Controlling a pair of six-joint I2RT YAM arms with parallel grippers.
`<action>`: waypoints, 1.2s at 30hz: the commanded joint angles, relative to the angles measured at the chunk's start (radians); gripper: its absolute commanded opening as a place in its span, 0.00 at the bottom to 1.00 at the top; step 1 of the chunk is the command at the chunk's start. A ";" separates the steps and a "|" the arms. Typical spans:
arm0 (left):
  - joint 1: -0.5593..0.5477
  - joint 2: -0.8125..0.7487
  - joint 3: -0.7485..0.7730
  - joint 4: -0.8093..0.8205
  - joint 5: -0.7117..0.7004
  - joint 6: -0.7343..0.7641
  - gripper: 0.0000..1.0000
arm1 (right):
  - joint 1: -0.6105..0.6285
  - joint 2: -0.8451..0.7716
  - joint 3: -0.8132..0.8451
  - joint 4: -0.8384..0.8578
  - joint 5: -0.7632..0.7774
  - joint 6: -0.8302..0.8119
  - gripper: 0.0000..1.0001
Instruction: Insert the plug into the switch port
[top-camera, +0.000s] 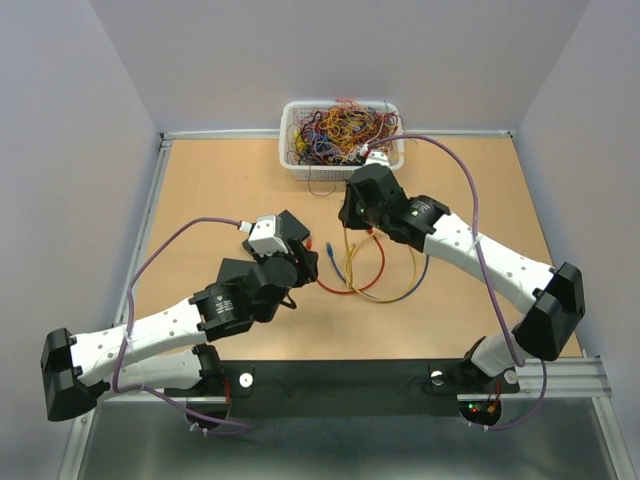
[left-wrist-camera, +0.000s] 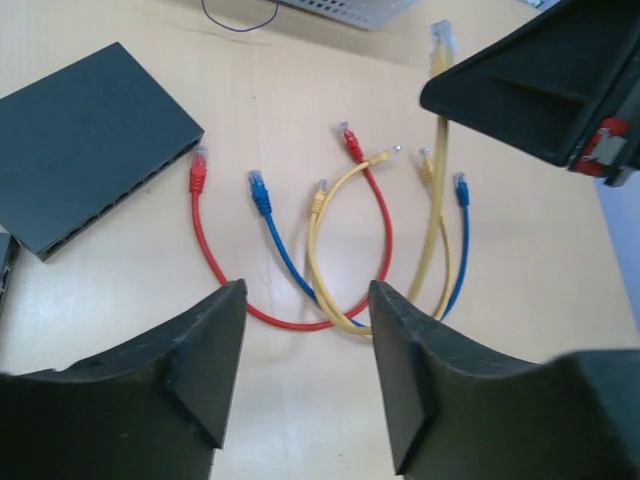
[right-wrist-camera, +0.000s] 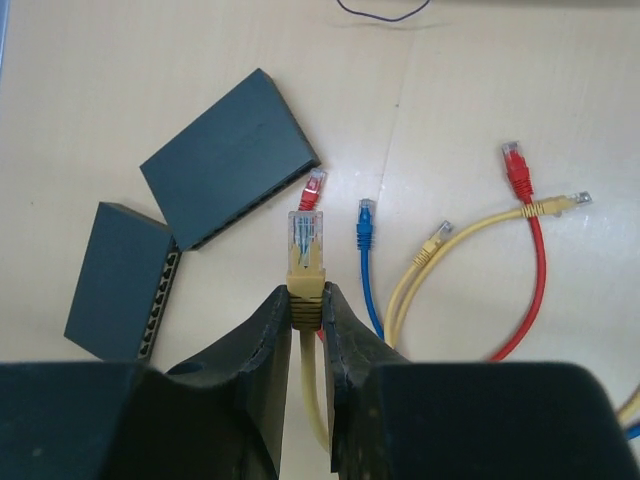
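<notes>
Two dark network switches lie on the wooden table (top-camera: 220, 180). The first switch (right-wrist-camera: 225, 160) lies flat, its port face turned toward the loose cables. The second switch (right-wrist-camera: 118, 283) sits just beside it at an angle, with its row of ports showing along one long edge.

The right gripper (right-wrist-camera: 305, 300) is clamped on the yellow plug (right-wrist-camera: 306, 245). Its fingers pinch the yellow boot, and the clear connector sticks out past the fingertips. The plug's cable trails back between the fingers. From the right wrist view the plug is near the first switch's port face but not touching it, and it is in no port.

The left gripper (left-wrist-camera: 307, 300) has its fingers spread apart with nothing between them, and only table and cable loops show in the gap.

Several short patch cables lie in a loose fan beside the first switch. A red plug (right-wrist-camera: 314, 187) rests with its tip right at the end of the port face; whether it touches cannot be told. A blue plug (right-wrist-camera: 367, 225) lies just beside it, apart from the switch. More yellow and red ends lie further out.

At the far edge of the table stands a white basket (top-camera: 292, 160) heaped with tangled coloured wires.
</notes>
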 joint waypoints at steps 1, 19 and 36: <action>0.007 -0.014 -0.049 0.016 -0.033 -0.018 0.68 | 0.005 -0.036 -0.047 0.045 -0.022 -0.052 0.00; 0.710 0.165 -0.088 0.303 0.496 0.184 0.68 | 0.083 0.195 -0.127 0.340 -0.449 0.004 0.00; 0.908 0.386 -0.114 0.666 0.753 0.246 0.70 | 0.114 0.356 -0.148 0.372 -0.438 -0.051 0.00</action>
